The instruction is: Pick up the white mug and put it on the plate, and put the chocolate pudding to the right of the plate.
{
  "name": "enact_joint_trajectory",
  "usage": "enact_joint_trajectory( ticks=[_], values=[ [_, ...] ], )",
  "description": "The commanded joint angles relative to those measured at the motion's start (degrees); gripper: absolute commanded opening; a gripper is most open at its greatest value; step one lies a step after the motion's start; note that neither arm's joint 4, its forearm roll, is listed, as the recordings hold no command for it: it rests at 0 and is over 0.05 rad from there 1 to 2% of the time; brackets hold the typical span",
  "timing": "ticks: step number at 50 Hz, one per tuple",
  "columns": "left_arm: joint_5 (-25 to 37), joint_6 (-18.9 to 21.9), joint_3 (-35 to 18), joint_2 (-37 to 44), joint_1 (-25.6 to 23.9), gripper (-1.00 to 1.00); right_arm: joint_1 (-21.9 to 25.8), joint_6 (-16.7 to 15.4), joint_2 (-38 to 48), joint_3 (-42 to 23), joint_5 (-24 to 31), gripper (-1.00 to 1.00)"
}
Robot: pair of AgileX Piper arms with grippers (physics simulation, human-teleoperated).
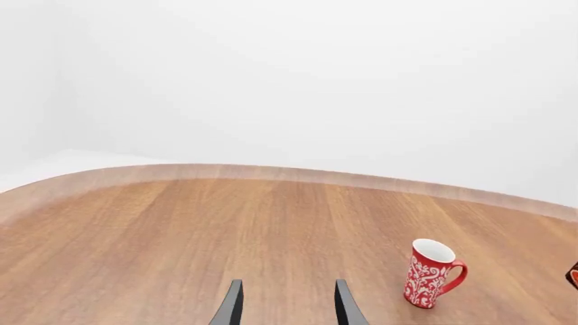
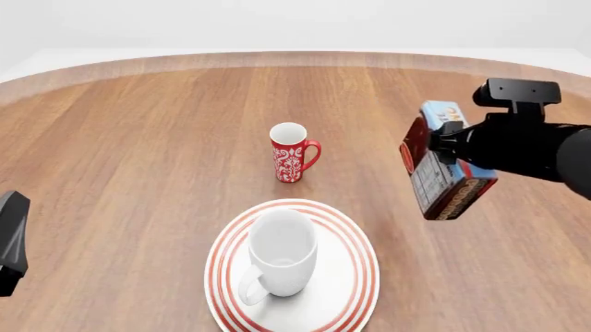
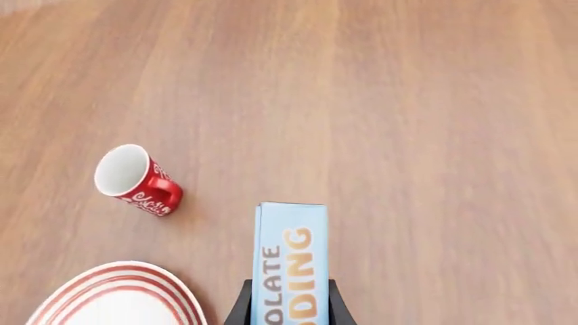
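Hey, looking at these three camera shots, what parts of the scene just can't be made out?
- Left gripper: only two dark fingertips show in the left wrist view; the frame edge cuts the rest.
- Chocolate pudding: in the front view the right gripper and arm cover part of it, and its lettering is cut off in the right wrist view.
- Plate: its near rim leaves the front view.
- White mug: absent from both wrist views.

The table looks like smooth brown wood with a straight grain and a soft sheen. The white mug and the plate look like glossy ceramic, as does the red mug. The pudding is a printed paper carton. The right gripper has matt black fingers.
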Motion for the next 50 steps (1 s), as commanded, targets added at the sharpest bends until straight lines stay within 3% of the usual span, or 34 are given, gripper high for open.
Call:
enact_joint_trajectory(
  ticks=[1, 44, 50],
  values=[
    [-0.02, 0.13, -0.01, 0.00, 0.01, 1.00, -0.72, 0.95, -4.53, 2.65, 2.00, -1.00],
    [-0.11, 0.26, 0.00, 0.00, -0.08, 1.00, -3.21, 0.39, -18.73, 12.67, 10.39, -1.00],
    [-0.09, 0.23, -0.03, 0.00, -0.11, 1.00, -3.66, 0.31, -21.93, 12.19, 13.69, -1.00]
  ],
)
